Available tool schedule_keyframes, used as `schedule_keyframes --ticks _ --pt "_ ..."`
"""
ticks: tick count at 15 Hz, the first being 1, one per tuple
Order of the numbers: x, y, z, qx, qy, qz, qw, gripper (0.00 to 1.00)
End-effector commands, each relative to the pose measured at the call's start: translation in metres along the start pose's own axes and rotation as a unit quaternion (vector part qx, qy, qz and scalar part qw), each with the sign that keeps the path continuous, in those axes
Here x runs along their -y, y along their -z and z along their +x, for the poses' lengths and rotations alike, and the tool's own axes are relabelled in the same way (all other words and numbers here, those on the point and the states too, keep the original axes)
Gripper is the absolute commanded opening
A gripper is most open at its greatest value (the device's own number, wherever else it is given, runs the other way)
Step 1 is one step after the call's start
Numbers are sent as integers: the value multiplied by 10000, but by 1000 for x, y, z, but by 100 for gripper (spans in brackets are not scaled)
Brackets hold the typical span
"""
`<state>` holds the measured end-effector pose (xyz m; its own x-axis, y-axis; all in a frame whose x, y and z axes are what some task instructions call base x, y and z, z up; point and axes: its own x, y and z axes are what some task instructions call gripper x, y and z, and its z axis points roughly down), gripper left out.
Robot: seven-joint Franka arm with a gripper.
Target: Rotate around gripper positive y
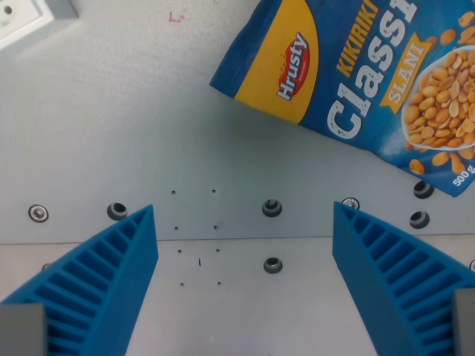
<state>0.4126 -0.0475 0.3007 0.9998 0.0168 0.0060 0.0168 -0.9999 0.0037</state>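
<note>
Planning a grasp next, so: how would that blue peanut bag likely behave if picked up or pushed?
The peanut bag looks like glossy printed film, so it is probably slippery and floppy rather than stiff. It lies flat on the table, so a push would likely slide it, not roll it. The label reads 500 g, so it is fairly heavy. The open end effector is not touching it.

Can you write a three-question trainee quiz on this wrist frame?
1. True or false: the gripper is shut on the peanut bag.
2. Where does the bag lie in the wrist view? A) upper right B) lower left C) between the fingers
3. Fill in: the gripper's ribbed fingers are coloured ____.

Key: 1 false, the fingers stand wide apart with only bare table between them. 2 A. 3 blue.
</note>
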Motion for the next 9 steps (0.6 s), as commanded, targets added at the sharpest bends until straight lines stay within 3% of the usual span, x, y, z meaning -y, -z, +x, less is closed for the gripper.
schedule_keyframes --ticks 1,9 --pt "0 1 -4 -672 3 3 9977 100" --pt "0 1 -4 -1203 3 3 9927 100"
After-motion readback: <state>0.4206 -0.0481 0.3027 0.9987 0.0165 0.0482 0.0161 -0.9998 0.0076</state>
